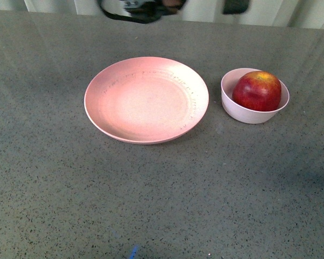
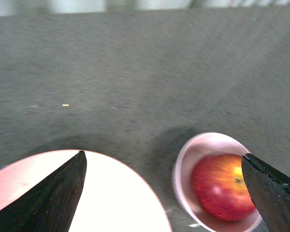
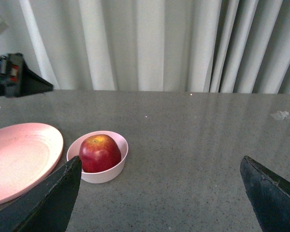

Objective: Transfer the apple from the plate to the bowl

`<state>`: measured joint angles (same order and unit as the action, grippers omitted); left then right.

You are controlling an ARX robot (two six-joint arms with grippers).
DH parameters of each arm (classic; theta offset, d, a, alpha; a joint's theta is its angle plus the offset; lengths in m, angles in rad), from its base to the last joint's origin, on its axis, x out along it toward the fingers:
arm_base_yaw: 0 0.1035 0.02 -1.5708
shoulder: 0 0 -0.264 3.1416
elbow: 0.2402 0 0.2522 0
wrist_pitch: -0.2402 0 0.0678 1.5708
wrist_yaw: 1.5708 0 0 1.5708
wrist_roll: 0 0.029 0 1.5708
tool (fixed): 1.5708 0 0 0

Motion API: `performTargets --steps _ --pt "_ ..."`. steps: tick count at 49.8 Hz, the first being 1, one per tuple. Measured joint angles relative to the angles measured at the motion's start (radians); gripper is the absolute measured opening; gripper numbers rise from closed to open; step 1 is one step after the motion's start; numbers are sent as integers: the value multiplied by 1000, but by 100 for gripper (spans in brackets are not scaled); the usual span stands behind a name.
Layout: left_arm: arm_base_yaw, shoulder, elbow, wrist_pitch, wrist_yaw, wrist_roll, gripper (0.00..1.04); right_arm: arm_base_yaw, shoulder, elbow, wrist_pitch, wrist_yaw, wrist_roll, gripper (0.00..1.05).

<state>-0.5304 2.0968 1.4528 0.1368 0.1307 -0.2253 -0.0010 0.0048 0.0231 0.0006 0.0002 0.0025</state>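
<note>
Both grippers are spread wide and empty, left gripper (image 2: 164, 193) above plate (image 1: 146, 100) and bowl (image 1: 254, 96), right gripper (image 3: 159, 193) back from both. Apple (image 1: 257, 90) already sits in bowl at plate's 3 o'clock; probably firm, heavyish, glossy-slick, so grip across its widest sides. Grey speckled table (image 1: 162, 205), pale curtain (image 3: 154, 43) at 12 o'clock.

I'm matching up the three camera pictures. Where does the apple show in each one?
Front view: the apple sits in the bowl, right of the plate.
Left wrist view: apple in the bowl, low and right in the picture.
Right wrist view: apple, left of centre.
Shared landmark: the plate beside the bowl.
</note>
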Motion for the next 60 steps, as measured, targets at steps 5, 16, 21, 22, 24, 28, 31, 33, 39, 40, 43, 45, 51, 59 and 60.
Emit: performTargets --steps 5,16,21,22,24,28,31,33,39,40,43,45,51,59,60 --pt "102 -74 -101 22 -19 -26 96 0 0 0 0 0 0 96" --pt "238 -363 -604 649 -366 140 70 0 0 0 0 -3 0 96" --pt "346 -692 -906 722 -312 190 48 0 0 0 0 0 0 96" --pt "367 -771 -973 716 -297 195 43 0 0 0 0 0 0 96" --pt "388 -874 -1068 714 -285 200 34 0 0 0 0 0 0 96" --pt "407 -972 -1174 711 -254 207 16 0 0 0 0 -1 0 96" --pt "416 -998 -1204 706 -242 208 7 0 0 0 0 -1 0 96" --pt "422 -1015 -1220 702 -236 209 2 0 0 0 0 0 0 96" --pt "446 -1129 -1293 666 -208 214 2 0 0 0 0 0 0 96" --pt "453 -1142 -1300 660 -199 214 2 0 0 0 0 0 0 96" --pt "502 -1186 -1324 636 -142 215 2 0 0 0 0 -1 0 96" --pt "523 -1223 -1342 614 -142 214 2 0 0 0 0 0 0 96" --pt "527 -1363 -1414 565 -130 215 2 0 0 0 0 0 0 96" --pt "527 -1469 -1438 473 -130 215 2 0 0 0 0 0 0 96" --pt "527 -1491 -1438 454 -130 215 2 0 0 0 0 0 0 96"
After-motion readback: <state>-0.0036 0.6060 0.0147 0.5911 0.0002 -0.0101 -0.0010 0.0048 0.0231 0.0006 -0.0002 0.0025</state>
